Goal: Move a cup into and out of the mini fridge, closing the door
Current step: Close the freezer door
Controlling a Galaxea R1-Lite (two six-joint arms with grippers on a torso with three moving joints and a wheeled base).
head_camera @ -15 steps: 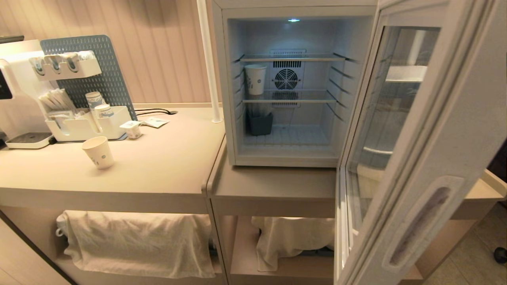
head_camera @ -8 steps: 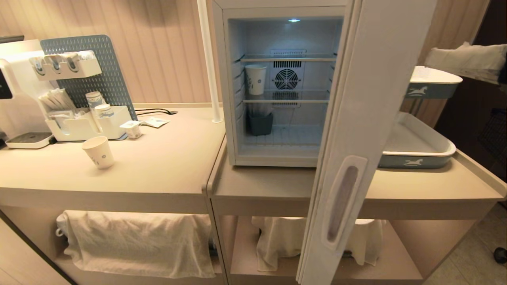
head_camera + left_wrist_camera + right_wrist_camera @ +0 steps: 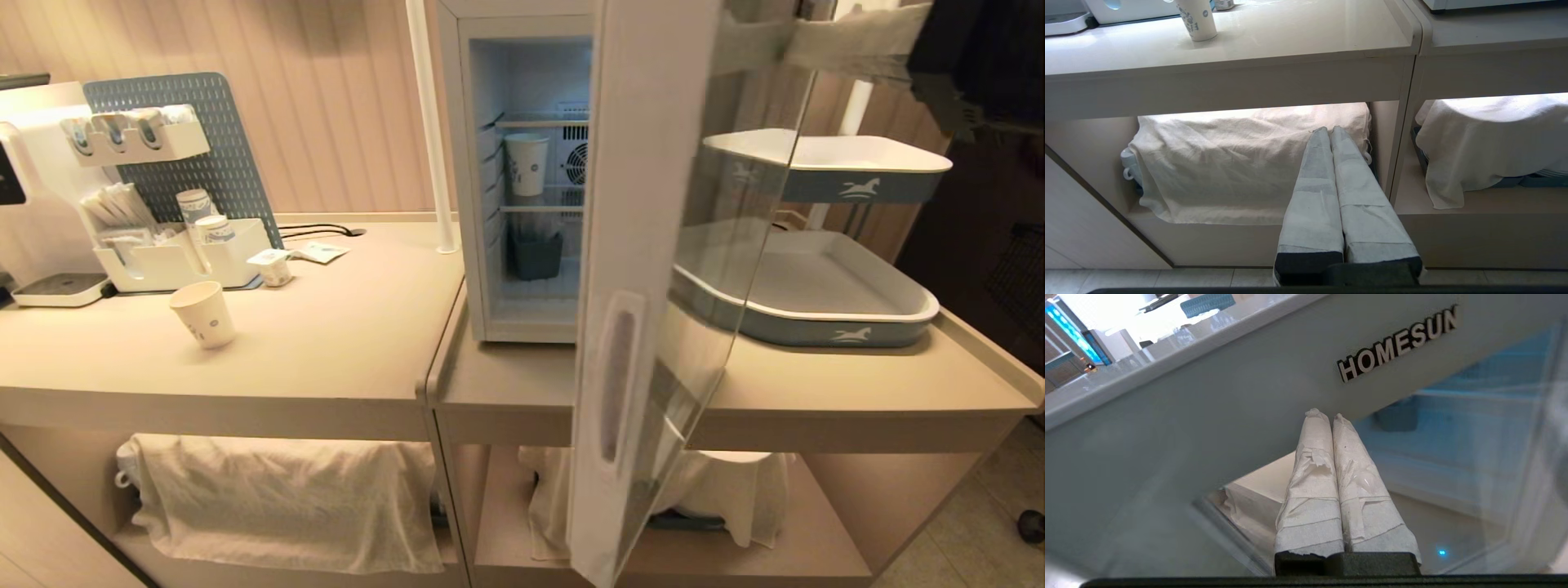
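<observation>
1. The right gripper (image 3: 1329,416) has its fingers pressed together, holding nothing, tips against the door (image 3: 645,269) just below the HOMESUN lettering (image 3: 1398,342).
2. The door stands partly open across the mini fridge (image 3: 522,163).
3. A cup (image 3: 526,163) sits on the middle shelf inside.
4. The left gripper (image 3: 1329,131) hangs closed and empty before the lower shelf.

The door (image 3: 645,269) covers the right half of the fridge (image 3: 522,163) interior, fan included, and its top and foot run off the head view. Only the right arm shows there. A cloth (image 3: 286,498) hides whatever sits on the lower shelf (only mug handles poke out). The cup (image 3: 526,163) marks are too small to read.
</observation>
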